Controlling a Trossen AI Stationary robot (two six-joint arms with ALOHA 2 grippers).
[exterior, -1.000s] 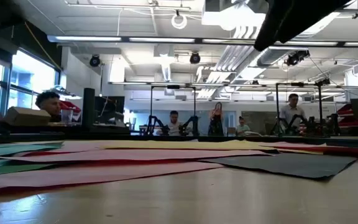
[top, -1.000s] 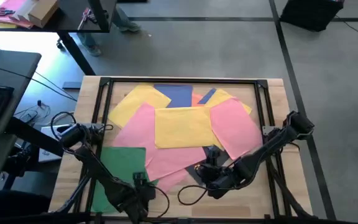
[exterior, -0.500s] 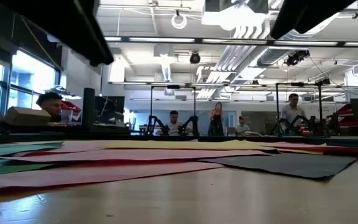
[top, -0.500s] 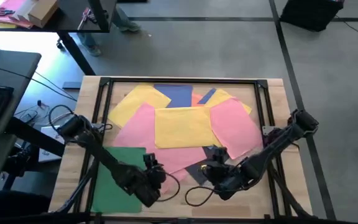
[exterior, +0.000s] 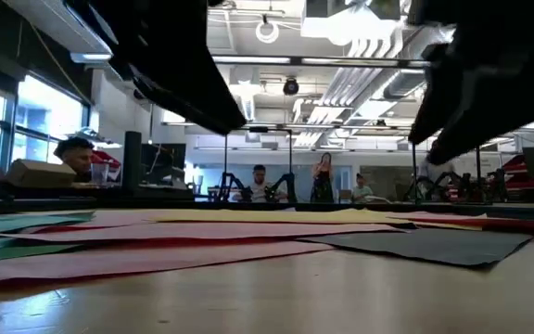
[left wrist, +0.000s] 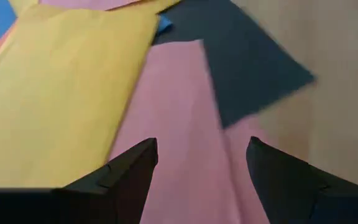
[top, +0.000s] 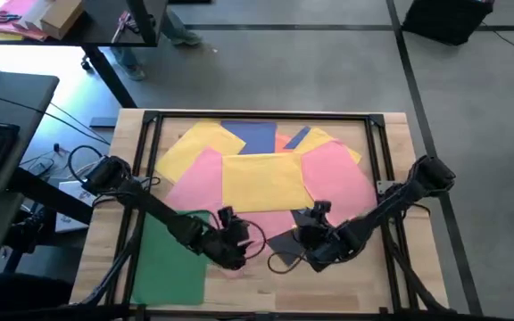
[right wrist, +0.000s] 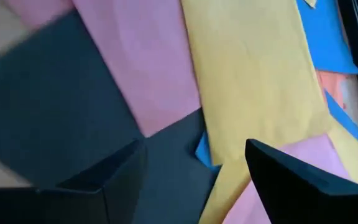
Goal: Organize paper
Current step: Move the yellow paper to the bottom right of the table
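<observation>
High view: paper (top: 266,183) lies overlapping across the desk (top: 391,285), a green sheet (top: 172,259) nearest my left arm. I see the left gripper (left wrist: 201,165) over a pink sheet (left wrist: 179,118), jaws parted, empty; the right gripper (right wrist: 194,165) over the dark grey sheet (right wrist: 61,106), likewise.

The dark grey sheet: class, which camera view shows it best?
The right wrist view: the dark grey sheet fills much of the picture, tucked under pink and yellow. The left wrist view shows one corner, the low view a thin edge-on sliver, the high view only a patch between the arms.
</observation>
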